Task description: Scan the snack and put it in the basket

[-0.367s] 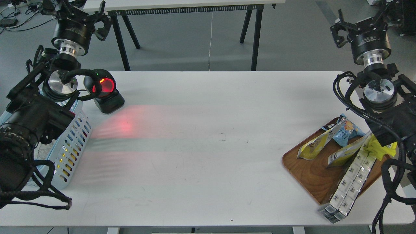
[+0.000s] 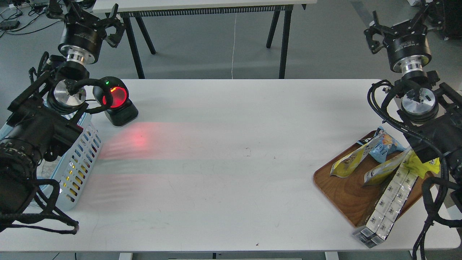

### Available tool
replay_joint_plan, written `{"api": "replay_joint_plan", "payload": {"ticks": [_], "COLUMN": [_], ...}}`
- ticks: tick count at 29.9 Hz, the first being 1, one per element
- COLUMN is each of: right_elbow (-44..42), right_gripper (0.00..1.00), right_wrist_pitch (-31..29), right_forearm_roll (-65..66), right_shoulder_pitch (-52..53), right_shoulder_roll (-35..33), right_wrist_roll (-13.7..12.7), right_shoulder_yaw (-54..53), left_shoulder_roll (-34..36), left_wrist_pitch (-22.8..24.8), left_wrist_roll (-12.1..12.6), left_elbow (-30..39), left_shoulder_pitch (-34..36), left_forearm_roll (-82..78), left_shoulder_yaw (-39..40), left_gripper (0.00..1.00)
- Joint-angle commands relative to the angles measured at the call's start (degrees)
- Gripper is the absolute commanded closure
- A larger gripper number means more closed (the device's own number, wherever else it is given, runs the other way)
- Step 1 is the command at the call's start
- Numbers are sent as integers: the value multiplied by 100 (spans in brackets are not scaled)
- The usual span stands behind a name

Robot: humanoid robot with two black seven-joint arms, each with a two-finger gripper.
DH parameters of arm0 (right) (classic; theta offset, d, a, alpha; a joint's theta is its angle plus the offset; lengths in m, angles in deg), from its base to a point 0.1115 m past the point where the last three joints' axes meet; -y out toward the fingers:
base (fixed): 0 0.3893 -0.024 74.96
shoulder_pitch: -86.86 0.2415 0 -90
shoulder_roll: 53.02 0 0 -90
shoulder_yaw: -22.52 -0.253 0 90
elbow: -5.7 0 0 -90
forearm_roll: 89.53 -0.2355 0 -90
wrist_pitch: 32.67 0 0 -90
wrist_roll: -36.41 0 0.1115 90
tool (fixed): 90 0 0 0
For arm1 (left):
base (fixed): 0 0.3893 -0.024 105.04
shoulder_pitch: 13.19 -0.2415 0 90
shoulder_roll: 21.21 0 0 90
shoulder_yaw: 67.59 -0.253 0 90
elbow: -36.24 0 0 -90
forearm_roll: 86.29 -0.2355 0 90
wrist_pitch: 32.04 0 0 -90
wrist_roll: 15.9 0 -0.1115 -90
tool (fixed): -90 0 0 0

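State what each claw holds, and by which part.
Nothing is held. The left claw and right claw are raised, open and empty.

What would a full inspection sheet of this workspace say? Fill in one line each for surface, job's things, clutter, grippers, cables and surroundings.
Surface: white table, red scanner glow at left.
Job's things: snack lying on the wooden tray; basket at left edge; scanner lit.
Clutter: blue bag, yellow packet, long boxed pack overhanging the tray.
Grippers: left gripper and right gripper raised, holding nothing; fingers open.
Cables: black cable looms along the right arm.
Surroundings: second table behind, grey floor.
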Motion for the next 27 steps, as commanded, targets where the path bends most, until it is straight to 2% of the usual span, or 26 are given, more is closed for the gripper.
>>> {"api": "replay_joint_plan", "payload": {"ticks": [1,6,13,21,23,27], "right_elbow": [227,1148,2055,3425,3786,4340], "right_gripper": [1,1,1,1,1,1], "right_wrist_pitch": [0,0,0,0,0,347], "right_forearm_roll": [172,935,3394,4749,5468,6744], "right_shoulder_pitch": [245,553,1132,2862,3197,3681], "right_shoulder_roll": [-145,-857,-1533,-2149,-2149,-2132], "right_wrist_roll": [4,4,31,154,241,575], "right_shoulder_yaw": [454,1263,1816,4345,4979,5824], "left_shoulder_roll": [76,172,348,401,392,375], "left_wrist_pitch": [0,0,0,0,0,0], "left_wrist_roll": [11,29,55,-6,3,29], "left_elbow": [1,9,53,62,71,71], "left_shoulder_pitch": [55,64,38,-24,-15,-6], "left_forearm_roll": [0,-9,-17,-35,-35,-35], "left_shoulder_yaw": [-11,-20,-46,-37,-37,-37], "left_gripper": [0,0,0,0,0,0]}}
